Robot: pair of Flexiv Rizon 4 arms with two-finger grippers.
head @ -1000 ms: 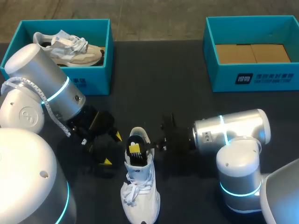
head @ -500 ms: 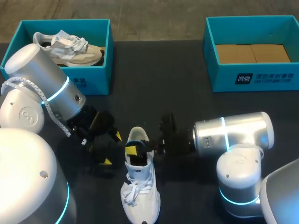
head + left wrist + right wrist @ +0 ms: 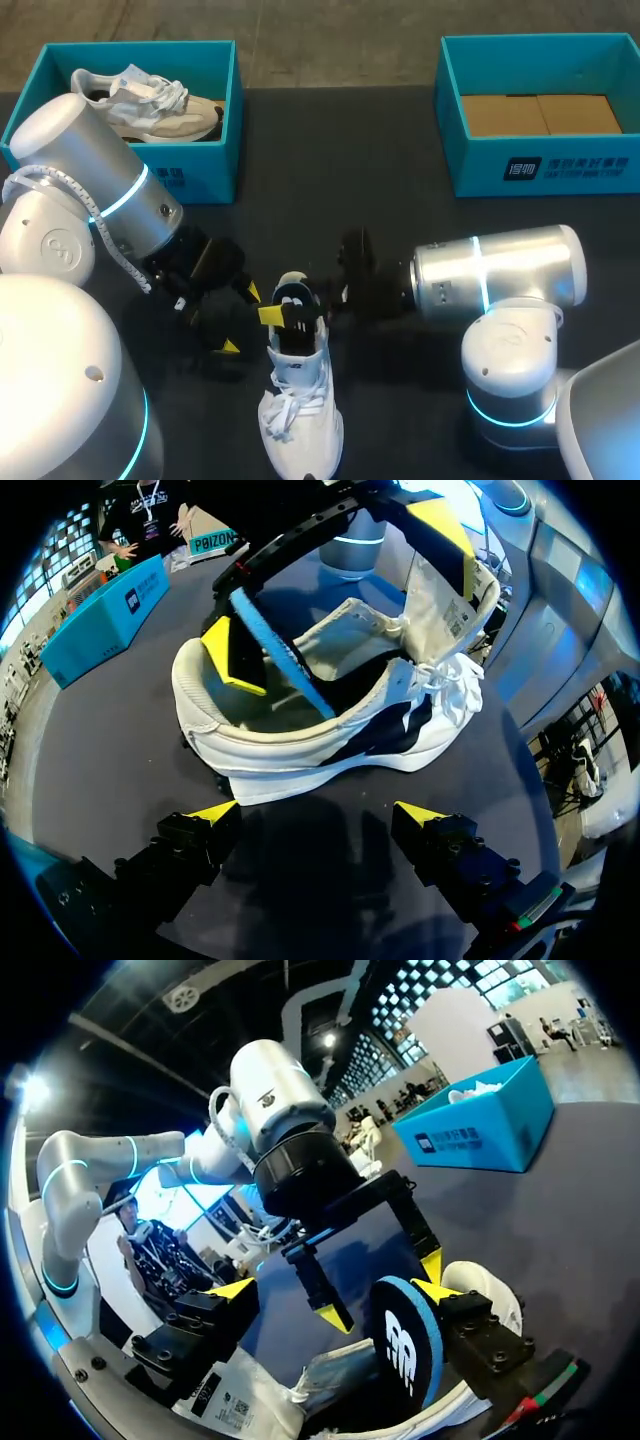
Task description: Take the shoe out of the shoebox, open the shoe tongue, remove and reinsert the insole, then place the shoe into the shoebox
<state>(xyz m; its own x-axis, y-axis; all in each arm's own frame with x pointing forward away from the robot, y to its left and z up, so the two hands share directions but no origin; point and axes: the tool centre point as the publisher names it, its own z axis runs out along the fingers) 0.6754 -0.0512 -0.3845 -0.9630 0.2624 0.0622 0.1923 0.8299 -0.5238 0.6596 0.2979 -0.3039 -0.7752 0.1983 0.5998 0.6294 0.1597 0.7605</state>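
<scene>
Right end effector (image 3: 335, 1285) in shoe (image 3: 300, 760); insole (image 3: 405, 1345) clearest in wrist views.

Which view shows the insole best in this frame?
Right wrist view: the insole faces the camera, blue-rimmed, beside one finger of the right gripper. Left wrist view shows it edge-on, a blue strip sticking out of the shoe. Head view barely shows it.
</scene>
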